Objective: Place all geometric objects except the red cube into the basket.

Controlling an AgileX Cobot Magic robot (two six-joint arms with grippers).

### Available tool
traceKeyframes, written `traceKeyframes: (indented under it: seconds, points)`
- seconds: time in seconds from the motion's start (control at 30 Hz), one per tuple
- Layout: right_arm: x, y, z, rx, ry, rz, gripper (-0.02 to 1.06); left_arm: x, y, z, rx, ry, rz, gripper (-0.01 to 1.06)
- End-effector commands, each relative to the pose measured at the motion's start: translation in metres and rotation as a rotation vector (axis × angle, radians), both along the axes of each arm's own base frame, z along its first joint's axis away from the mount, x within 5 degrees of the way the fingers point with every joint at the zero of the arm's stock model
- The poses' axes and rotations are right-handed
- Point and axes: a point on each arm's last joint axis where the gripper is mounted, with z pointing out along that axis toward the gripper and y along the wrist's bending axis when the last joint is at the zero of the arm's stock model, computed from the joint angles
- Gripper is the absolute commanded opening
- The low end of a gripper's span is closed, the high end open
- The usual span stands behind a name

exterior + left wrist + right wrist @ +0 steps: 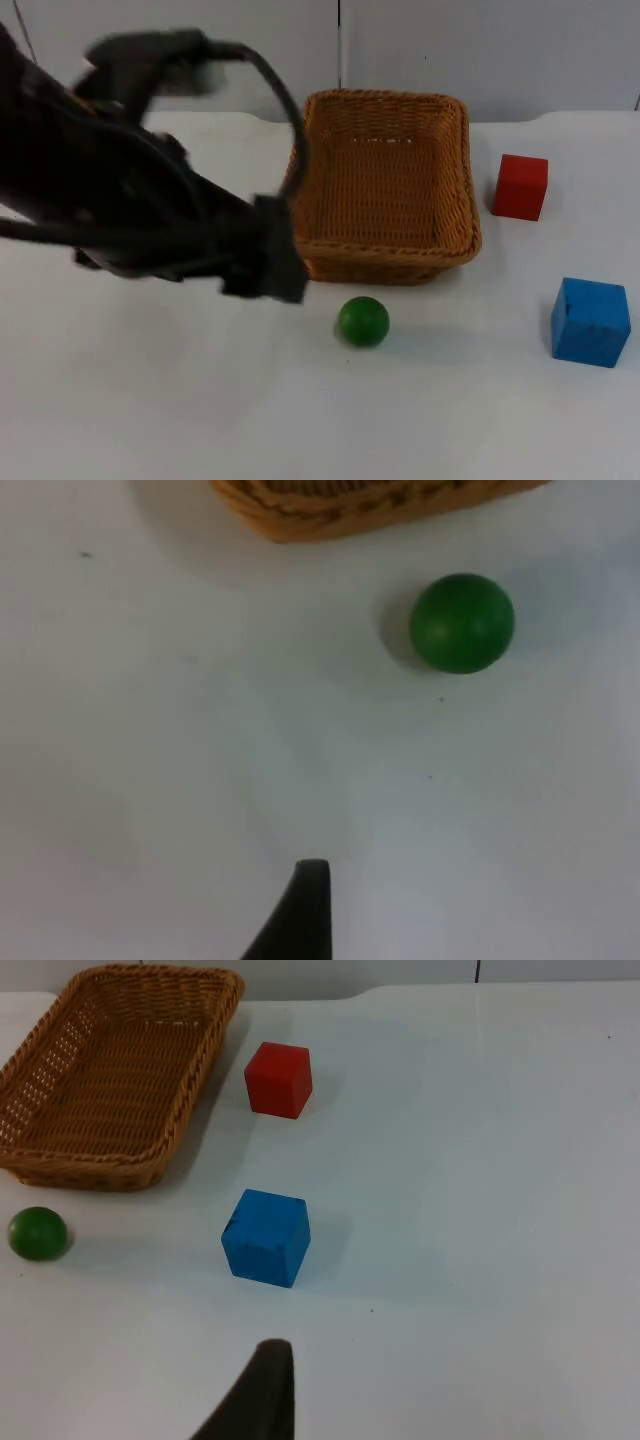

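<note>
A green ball (pixel 363 321) lies on the white table just in front of the wicker basket (pixel 388 262). My left gripper (pixel 272 262) hovers a short way to the ball's left, level with the basket's front left corner and apart from both. In the left wrist view the ball (pixel 462 622) sits on the table near the basket's rim (pixel 340 512). A blue cube (pixel 590 321) rests at the right, in front of the red cube (pixel 520 186). The right wrist view takes in the blue cube (pixel 266 1237), red cube (pixel 279 1079), ball (pixel 38 1233) and basket (pixel 95 1165) ahead of my right gripper (pixel 262 1392).
The basket holds nothing. The left arm's black links (pixel 110 190) stretch over the table's left half. The grey partition wall (pixel 450 50) stands right behind the basket.
</note>
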Motion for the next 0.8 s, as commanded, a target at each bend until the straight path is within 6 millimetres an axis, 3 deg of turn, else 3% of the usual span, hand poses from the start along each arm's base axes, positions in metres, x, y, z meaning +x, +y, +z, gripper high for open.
traceKeyframes:
  seconds: [0.0,0.17,0.37,0.5,0.77]
  points:
    - [0.000,0.000,0.000,-0.005,-0.006,-0.011,1.05,0.000,-0.012,-0.007,-0.003,-0.021,-0.002,0.89]
    - [0.000,0.000,0.000,-0.005,-0.006,-0.011,1.05,0.002,-0.039,-0.034,-0.006,-0.072,0.036,0.89]
    - [0.000,0.000,0.000,-0.005,-0.006,-0.011,1.05,0.009,-0.062,-0.048,-0.014,-0.109,0.033,0.89]
    - [0.000,0.000,0.000,-0.005,-0.006,-0.011,1.05,0.025,-0.082,-0.064,-0.004,-0.117,0.017,0.89]
    - [0.000,0.000,0.000,-0.005,-0.006,-0.011,1.05,0.045,-0.101,-0.094,0.021,-0.093,0.014,0.89]
